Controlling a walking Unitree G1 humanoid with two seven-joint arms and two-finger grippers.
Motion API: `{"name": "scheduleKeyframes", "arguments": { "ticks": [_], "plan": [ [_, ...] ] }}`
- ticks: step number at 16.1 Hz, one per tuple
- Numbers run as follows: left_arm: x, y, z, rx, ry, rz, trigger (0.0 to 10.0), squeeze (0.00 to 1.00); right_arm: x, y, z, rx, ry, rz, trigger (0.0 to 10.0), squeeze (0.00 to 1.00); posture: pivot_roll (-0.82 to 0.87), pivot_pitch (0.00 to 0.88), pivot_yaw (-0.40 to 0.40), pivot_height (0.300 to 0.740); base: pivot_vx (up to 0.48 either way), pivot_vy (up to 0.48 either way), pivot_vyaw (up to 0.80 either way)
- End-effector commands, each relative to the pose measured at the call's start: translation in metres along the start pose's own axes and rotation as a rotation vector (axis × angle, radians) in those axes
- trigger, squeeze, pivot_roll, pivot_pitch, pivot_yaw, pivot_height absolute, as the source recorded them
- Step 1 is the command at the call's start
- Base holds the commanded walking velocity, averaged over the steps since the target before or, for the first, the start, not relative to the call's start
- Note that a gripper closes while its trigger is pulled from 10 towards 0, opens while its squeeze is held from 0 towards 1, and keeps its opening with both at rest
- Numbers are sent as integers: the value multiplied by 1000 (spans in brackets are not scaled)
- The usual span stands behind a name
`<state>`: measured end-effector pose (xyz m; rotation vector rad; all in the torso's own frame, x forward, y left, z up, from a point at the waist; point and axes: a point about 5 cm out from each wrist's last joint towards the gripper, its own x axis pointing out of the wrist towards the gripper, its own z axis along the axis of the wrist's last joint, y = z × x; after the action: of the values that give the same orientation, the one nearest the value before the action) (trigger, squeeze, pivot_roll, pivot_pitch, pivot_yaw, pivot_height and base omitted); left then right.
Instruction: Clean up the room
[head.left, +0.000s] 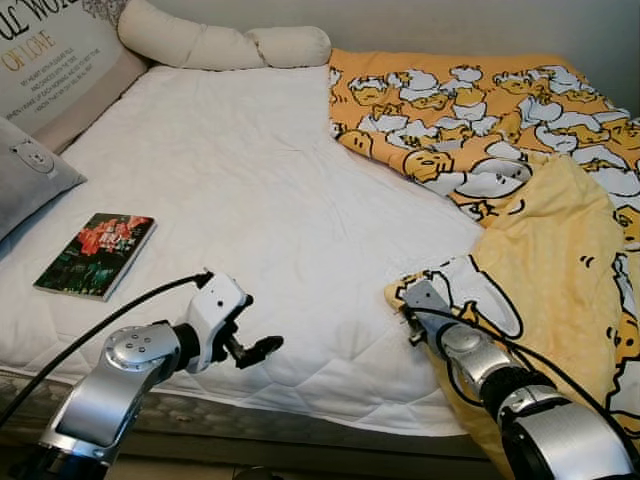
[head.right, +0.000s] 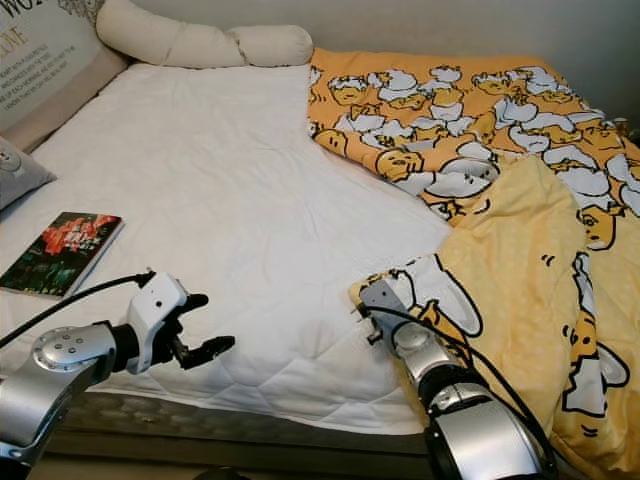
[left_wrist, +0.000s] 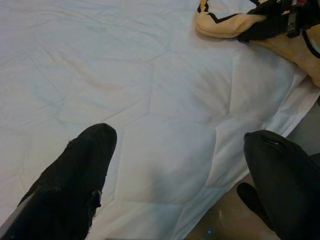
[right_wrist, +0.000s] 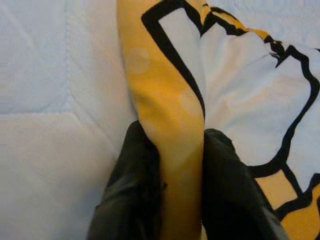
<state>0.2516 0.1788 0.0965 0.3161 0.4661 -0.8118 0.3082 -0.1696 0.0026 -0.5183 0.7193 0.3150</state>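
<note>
A yellow blanket (head.left: 480, 130) printed with cartoon eggs covers the right side of the bed, its yellow underside with large printed figures folded over toward the front. My right gripper (head.left: 408, 300) is shut on the blanket's corner near the bed's front edge. In the right wrist view both black fingers (right_wrist: 135, 170) pinch the yellow fold (right_wrist: 170, 100) between them. My left gripper (head.left: 255, 330) hovers open well above the front of the white mattress (head.left: 230, 170), with nothing between its fingers (left_wrist: 80, 175).
A book (head.left: 97, 254) with a red and green cover lies on the mattress at the left. A grey pillow (head.left: 25, 170), a lettered cushion (head.left: 50, 55) and a long cream bolster (head.left: 220, 42) sit along the head and far edge.
</note>
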Motion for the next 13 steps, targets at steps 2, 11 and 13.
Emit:
{"name": "scheduleKeyframes", "arguments": {
  "ticks": [2,11,13],
  "plan": [
    [-1,4,4,26,-4,11,10000,0,-1,-2,7,-6,-49,48,0,0,96,0,19,740,0,0,0],
    [10,4,10,41,-23,-28,10000,0,-47,21,-27,-121,-243,939,0,0,45,0,43,740,0,0,0],
    [9,-1,12,35,-31,-61,10000,0,-75,41,-69,-265,-112,1179,0,0,54,0,42,740,0,0,0]
  ]
}}
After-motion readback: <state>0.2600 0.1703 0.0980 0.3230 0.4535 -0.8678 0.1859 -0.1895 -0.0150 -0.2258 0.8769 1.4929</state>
